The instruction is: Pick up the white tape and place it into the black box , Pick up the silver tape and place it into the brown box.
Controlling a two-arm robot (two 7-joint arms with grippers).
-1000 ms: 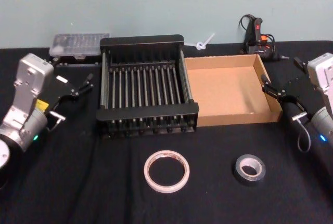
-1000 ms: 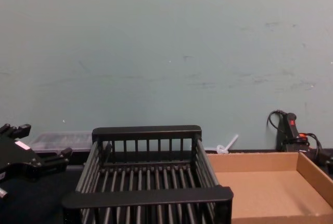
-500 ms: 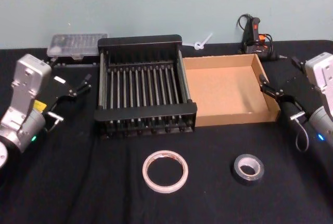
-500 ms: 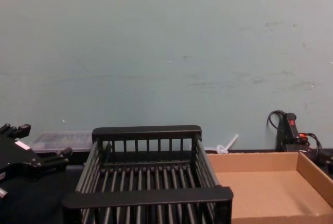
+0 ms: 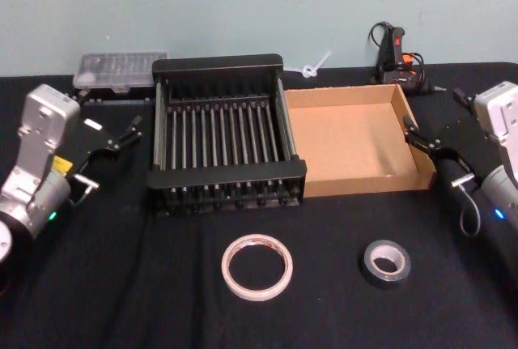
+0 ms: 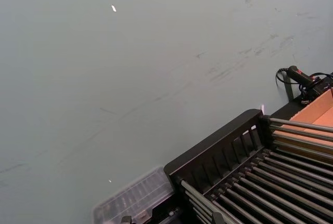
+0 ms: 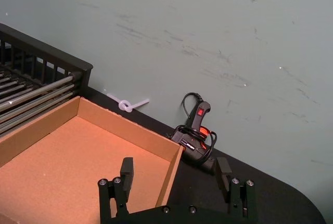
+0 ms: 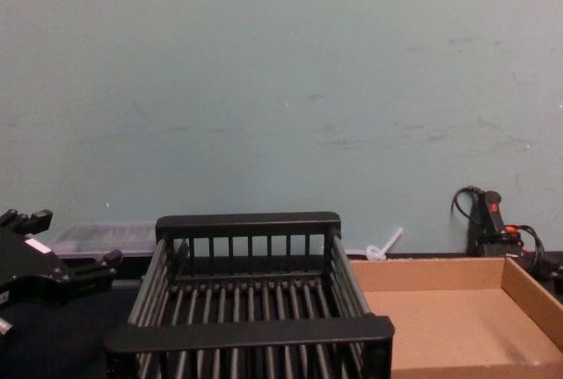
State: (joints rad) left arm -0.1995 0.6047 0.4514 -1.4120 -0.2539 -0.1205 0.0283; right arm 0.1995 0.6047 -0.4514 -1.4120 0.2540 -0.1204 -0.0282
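A wide flat white tape roll with red print (image 5: 257, 266) and a small grey-silver tape roll (image 5: 386, 262) lie on the black tabletop (image 5: 121, 284), in front of the black slatted plastic crate (image 5: 221, 134) and the shallow tan cardboard box (image 5: 354, 148). The left gripper (image 5: 129, 132) hovers empty beside the crate, fingers parted. The right gripper (image 7: 173, 176), spread wide and empty, hangs at the cardboard box's right wall.

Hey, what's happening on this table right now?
Nothing is being handled yet. The white tape and the silver tape lie on the black cloth in front of the empty black box and the empty brown box. The left tool hovers open left of the black box; the right tool hovers open at the brown box's right wall.
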